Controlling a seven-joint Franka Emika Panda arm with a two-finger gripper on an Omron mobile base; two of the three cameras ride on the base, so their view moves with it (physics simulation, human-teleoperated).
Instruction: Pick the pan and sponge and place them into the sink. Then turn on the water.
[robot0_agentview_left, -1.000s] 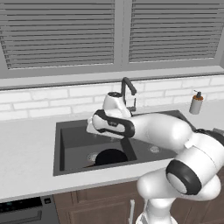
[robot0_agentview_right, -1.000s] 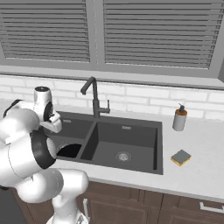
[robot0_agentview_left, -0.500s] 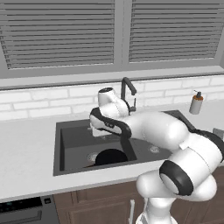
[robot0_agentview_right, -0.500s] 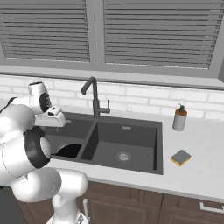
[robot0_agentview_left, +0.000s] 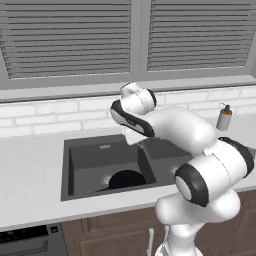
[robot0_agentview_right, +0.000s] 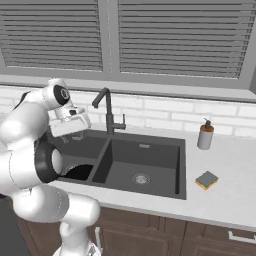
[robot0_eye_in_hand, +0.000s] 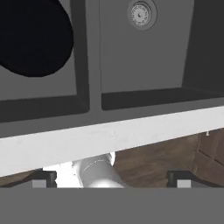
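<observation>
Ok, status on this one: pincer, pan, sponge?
Pincer open, empty, above the sink. Pan in left basin. Sponge on counter, right of sink. Nothing blocking it.

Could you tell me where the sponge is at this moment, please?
The sponge lies on the counter to the right of the sink in the right base view, in front of the soap dispenser.

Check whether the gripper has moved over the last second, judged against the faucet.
Yes. In the right base view the gripper, open and empty, has swung from left of the faucet closer to it, above the sink.
</observation>
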